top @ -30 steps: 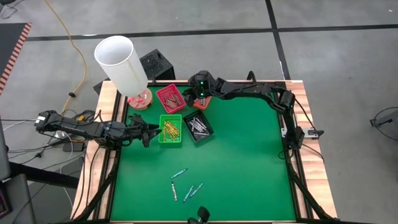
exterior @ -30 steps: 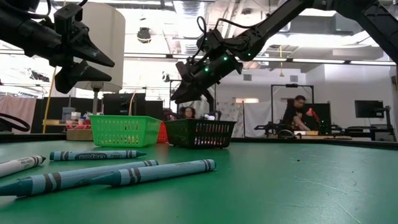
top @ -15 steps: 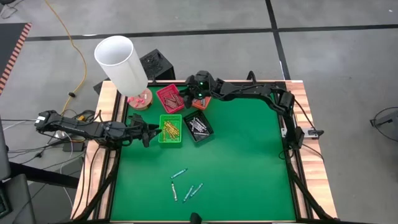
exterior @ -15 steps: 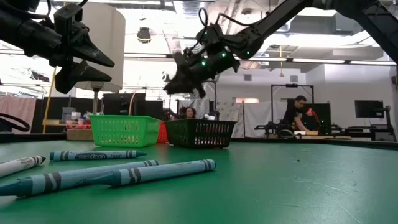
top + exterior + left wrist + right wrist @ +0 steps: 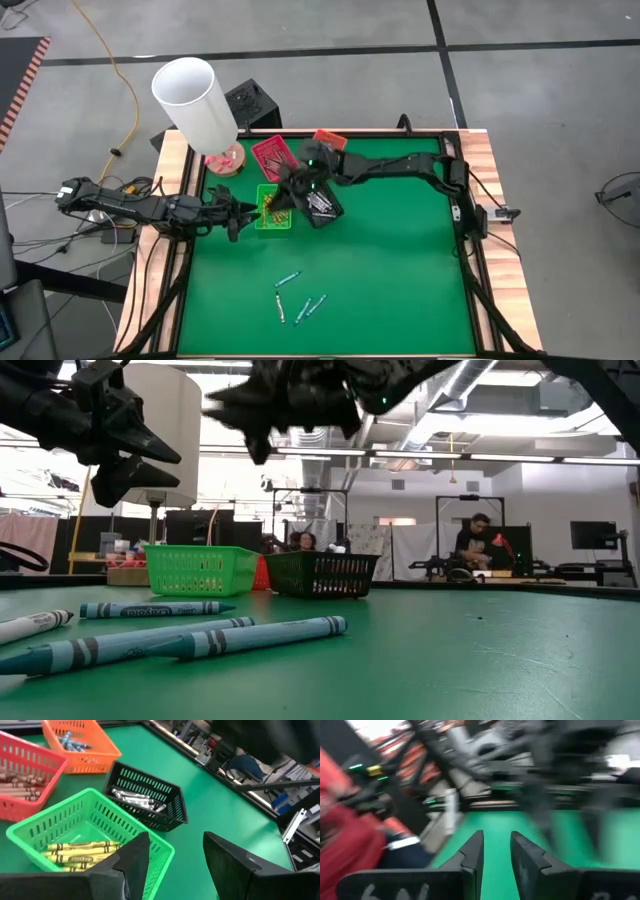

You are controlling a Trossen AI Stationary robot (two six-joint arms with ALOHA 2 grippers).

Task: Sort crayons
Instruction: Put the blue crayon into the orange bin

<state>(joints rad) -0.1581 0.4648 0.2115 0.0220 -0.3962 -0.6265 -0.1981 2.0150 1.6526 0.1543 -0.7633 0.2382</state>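
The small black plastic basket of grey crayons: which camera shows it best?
The left wrist view: the small black plastic basket shows unobstructed, grey crayons inside. From above, the right arm partly covers it; the low view shows only its side; the right wrist view shows none.

We're in a robotics lab or workshop: grey concrete floor crossed by dark tape lines, a yellow cable trailing at eleven o'clock of the green tabletop. Level across it, exposed ceiling ducting and strip lights, and a person seated at a bench loaded with equipment, a dark monitor nearby.
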